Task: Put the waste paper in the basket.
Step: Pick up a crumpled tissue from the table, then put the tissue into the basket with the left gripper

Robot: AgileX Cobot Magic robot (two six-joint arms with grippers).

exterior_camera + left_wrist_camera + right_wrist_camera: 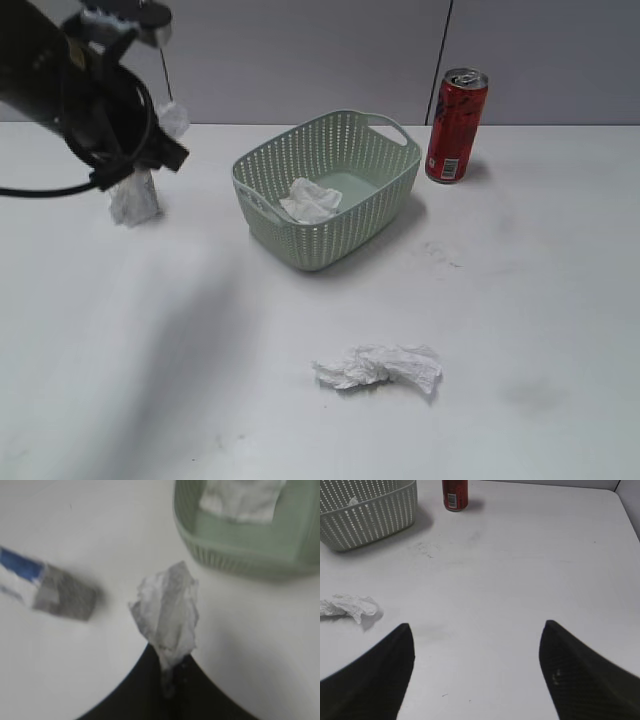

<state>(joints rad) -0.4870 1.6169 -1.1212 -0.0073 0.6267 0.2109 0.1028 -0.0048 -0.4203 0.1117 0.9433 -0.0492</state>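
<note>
My left gripper [168, 140] [170, 665] is shut on a crumpled white waste paper wad [172, 118] [167, 610] and holds it above the table, left of the mint-green basket [322, 240] [240, 555]. A second wad [312, 200] [240, 500] lies inside the basket. A third wad [380, 368] [347, 606] lies on the table in front of the basket. My right gripper [476, 655] is open and empty over bare table, right of that third wad; it does not show in the exterior view. The basket also shows in the right wrist view [370, 515].
A white-and-blue carton [50, 590] [133, 198] lies on the table below and left of my left gripper, partly hidden by the arm in the exterior view. A red drink can [456, 125] [455, 494] stands right of the basket, near the back.
</note>
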